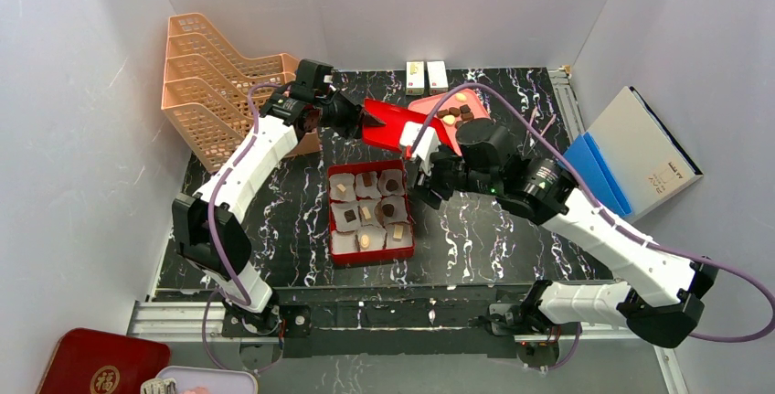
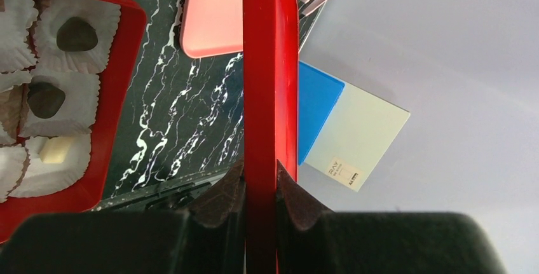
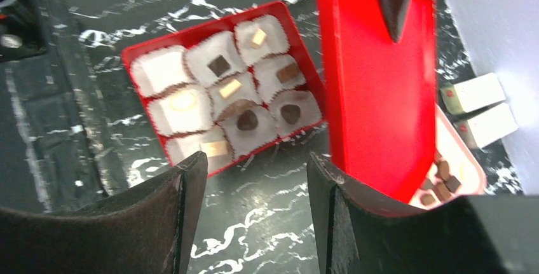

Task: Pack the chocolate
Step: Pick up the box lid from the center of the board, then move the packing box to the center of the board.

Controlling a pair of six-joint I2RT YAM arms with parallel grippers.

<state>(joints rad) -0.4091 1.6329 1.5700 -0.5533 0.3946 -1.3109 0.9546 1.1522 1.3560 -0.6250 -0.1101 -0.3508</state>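
Note:
A red box (image 1: 330, 216) of white paper cups sits mid-table, with a chocolate (image 1: 350, 216) in most cups. More chocolate (image 1: 454, 112) lies on a pink tray (image 1: 429, 101) behind it. My left gripper (image 1: 361, 120) is shut on the edge of the red lid (image 1: 388, 124) and holds it tilted above the table, between box and tray. In the left wrist view the lid (image 2: 260, 64) runs straight out from my gripper (image 2: 260, 182). My right gripper (image 1: 422, 184) is open and empty by the box's far right corner. In the right wrist view it (image 3: 254, 172) hangs over bare table beside the lid (image 3: 375, 83).
A peach file rack (image 1: 215, 83) stands at the back left. Two small white cartons (image 1: 427, 76) sit at the back wall. A blue and white folder (image 1: 631, 152) leans at the right wall. A red tin (image 1: 100, 367) lies off the table at the front left.

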